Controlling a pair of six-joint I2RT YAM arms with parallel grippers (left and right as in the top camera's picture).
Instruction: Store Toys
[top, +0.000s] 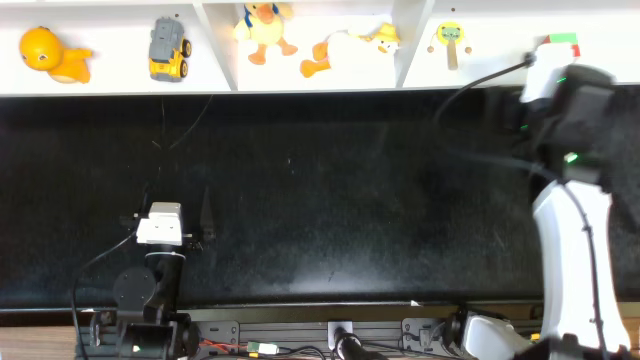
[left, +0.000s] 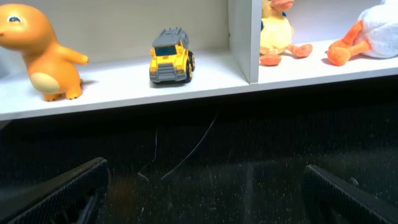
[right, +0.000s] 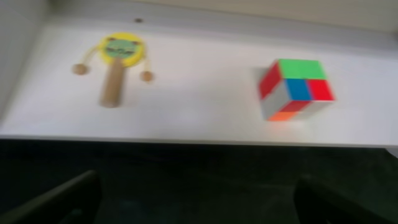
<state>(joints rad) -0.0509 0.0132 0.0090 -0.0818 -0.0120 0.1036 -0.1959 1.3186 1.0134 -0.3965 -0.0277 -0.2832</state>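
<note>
Six toys are lying on the white shelf (top: 300, 82) along the far side of the black worktop (top: 350, 200). An orange dinosaur figure (left: 43, 53) and a yellow truck (left: 171, 57) are sharing the left compartment, a yellow duck (left: 277, 31) and a white plush bird (left: 376, 31) are sharing the middle one, and a rattle drum (right: 118, 62) and a colour cube (right: 296, 89) are sharing the right one, well apart from each other. The right tool (right: 199, 199) is hanging just in front of that right compartment, with its fingers spread wide and gripping nothing. The left tool (left: 205, 199) is waiting low over the worktop near its own base, facing the truck, and it is also wide open and carrying nothing. Judging from this, the storing is looking nearly finished, and the step in hand is probably taking the right arm away from the shelf. To do it well, the arm should be drawing straight back toward its base, keeping the fingers open and level, so that neither finger is catching the cube, which is sitting not far from the front edge and could be dragged off. It should be turning sideways only when it is well apart from the shelf and its divider walls.
</note>
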